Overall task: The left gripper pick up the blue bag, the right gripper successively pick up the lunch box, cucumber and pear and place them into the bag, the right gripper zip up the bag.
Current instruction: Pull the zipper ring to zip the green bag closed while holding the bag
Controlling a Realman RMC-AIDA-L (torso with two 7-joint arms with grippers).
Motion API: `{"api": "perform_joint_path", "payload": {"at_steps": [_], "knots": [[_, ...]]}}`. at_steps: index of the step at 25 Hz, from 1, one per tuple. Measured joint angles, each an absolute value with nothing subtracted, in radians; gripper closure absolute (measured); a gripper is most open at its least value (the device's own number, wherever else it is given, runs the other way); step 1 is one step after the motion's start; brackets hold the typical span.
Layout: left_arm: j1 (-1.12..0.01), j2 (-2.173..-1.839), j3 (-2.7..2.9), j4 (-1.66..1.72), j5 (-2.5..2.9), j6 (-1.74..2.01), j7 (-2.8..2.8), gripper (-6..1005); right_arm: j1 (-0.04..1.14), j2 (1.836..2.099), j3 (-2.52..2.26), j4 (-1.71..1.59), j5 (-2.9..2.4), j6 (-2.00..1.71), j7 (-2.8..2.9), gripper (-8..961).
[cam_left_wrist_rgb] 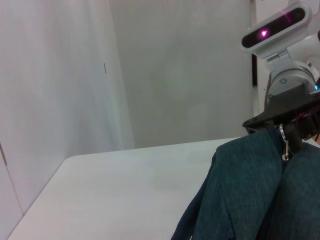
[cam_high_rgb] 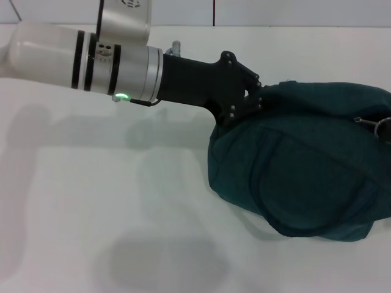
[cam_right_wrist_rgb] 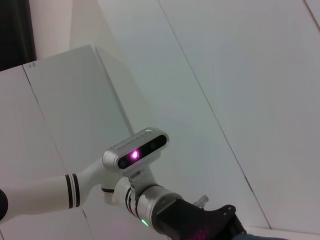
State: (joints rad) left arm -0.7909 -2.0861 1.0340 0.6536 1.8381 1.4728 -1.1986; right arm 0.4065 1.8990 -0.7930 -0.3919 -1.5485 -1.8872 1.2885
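Note:
The blue bag lies bulging on the white table at the right, its mouth drawn together. My left gripper reaches in from the left and is closing on the fabric at the bag's upper left corner. The metal zip pull sticks out at the bag's far right end. In the left wrist view the bag fills the lower right. My right gripper sits right at the zip pull on the bag's far end. The lunch box, cucumber and pear are out of view.
The white table stretches bare to the left and front of the bag. White walls stand behind it. The right wrist camera shows above the right arm. In the right wrist view the left arm shows low down.

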Motion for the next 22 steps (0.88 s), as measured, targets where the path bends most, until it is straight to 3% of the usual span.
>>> {"api": "perform_joint_path", "payload": {"at_steps": [2, 5, 13, 22], "knots": [[-0.791, -2.086, 1.035, 0.654, 1.838, 1.474, -1.198, 774, 0.407, 1.899, -0.793, -0.392, -1.547, -1.889, 1.289, 946], [-0.789, -2.086, 1.035, 0.653, 1.838, 1.483, -1.200, 944, 0.410, 1.899, -0.793, -0.393, -1.544, -1.904, 1.291, 947], [-0.741, -2.080, 1.031, 0.761, 1.842, 1.542, -1.245, 944, 0.446, 1.898, -0.792, -0.399, -1.537, -1.950, 1.297, 946], [-0.711, -2.080, 1.028, 0.772, 1.848, 1.524, -1.245, 945, 0.431, 1.880, -0.751, -0.395, -1.529, -1.926, 1.298, 947]]}}
